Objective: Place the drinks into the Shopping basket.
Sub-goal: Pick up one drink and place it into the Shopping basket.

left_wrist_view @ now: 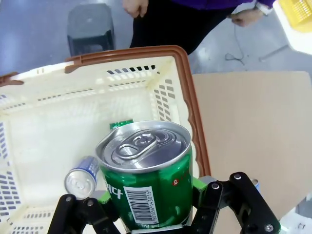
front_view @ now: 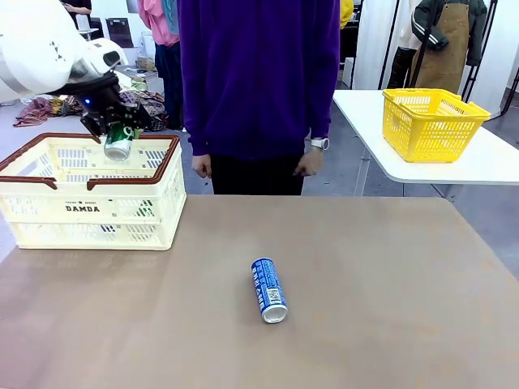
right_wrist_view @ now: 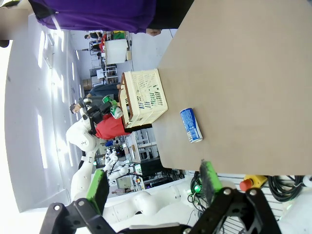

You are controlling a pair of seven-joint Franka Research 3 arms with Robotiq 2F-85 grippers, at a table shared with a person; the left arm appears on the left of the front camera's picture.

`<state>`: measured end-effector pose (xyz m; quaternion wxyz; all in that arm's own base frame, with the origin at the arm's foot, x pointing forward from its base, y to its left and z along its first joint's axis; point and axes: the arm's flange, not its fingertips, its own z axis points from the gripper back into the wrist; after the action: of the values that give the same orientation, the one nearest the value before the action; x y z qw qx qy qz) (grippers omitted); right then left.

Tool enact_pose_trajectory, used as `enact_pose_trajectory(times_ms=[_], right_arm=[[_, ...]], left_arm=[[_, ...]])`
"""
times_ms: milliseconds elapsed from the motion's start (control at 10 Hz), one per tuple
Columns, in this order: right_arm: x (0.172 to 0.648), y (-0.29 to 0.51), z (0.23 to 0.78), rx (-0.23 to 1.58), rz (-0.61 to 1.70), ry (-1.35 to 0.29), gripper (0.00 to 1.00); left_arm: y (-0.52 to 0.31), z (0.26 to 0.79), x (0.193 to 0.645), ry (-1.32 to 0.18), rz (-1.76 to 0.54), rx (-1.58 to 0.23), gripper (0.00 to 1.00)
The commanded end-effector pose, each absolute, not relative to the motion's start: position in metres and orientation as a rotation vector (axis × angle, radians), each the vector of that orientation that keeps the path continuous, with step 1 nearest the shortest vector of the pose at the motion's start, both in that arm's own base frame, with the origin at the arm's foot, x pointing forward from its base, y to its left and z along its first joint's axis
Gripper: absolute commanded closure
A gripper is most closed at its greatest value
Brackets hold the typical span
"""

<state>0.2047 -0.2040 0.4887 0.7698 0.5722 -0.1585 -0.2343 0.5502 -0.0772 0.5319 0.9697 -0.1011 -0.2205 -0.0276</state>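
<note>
Left gripper (front_view: 116, 134) pinching the green can (front_view: 118, 144) between its green pads, the can tilted with its silver bottom facing outward and down, hanging above the open mouth of the Shopping basket (front_view: 89, 209) at the table's left far corner. The grip sits at the sides of the can's body, about level with the barcode as the left wrist view shows it, which leaves the top half free and likely lets the can drop clear once the jaws part. Inside the crate, seen past the held can, lie a blue-and-silver can (left_wrist_view: 82, 179) on its side near one wall and a second green can (left_wrist_view: 121, 125) partly hidden behind the held one; bare cream floor remains toward the far slotted wall. The brown rim (left_wrist_view: 187, 92) runs close beside the held can on the table side, so a release here appears to fall inside it, though with little margin toward that edge. The blue can (front_view: 268, 289) lies on its side on the brown table (front_view: 389, 308), well apart from the crate and from every table edge, with open surface all round for an approach from above. Right gripper (right_wrist_view: 153, 187) spread wide and empty, hanging off the table's near edge. A person in purple (front_view: 258, 73) stands at the far side, hands down. A yellow basket (front_view: 431, 121) sits on a separate white table.
</note>
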Motion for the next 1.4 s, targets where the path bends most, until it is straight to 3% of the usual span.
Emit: enact_pose_trajectory(times_ms=[0, 600, 1300], right_arm=[[0.207, -0.204, 0.494, 1.266, -0.514, -0.35, 0.0], [0.207, -0.204, 0.494, 1.266, -0.514, -0.35, 0.0], [0.207, -0.204, 0.494, 1.266, -0.514, -0.35, 0.0]], left_arm=[[-0.076, 0.515, 0.566, -0.421, -0.053, -0.21, 1.0], [-0.083, 0.449, 0.577, -0.307, -0.007, -0.129, 1.0], [-0.082, 0.414, 0.589, -0.22, -0.011, -0.093, 1.0]])
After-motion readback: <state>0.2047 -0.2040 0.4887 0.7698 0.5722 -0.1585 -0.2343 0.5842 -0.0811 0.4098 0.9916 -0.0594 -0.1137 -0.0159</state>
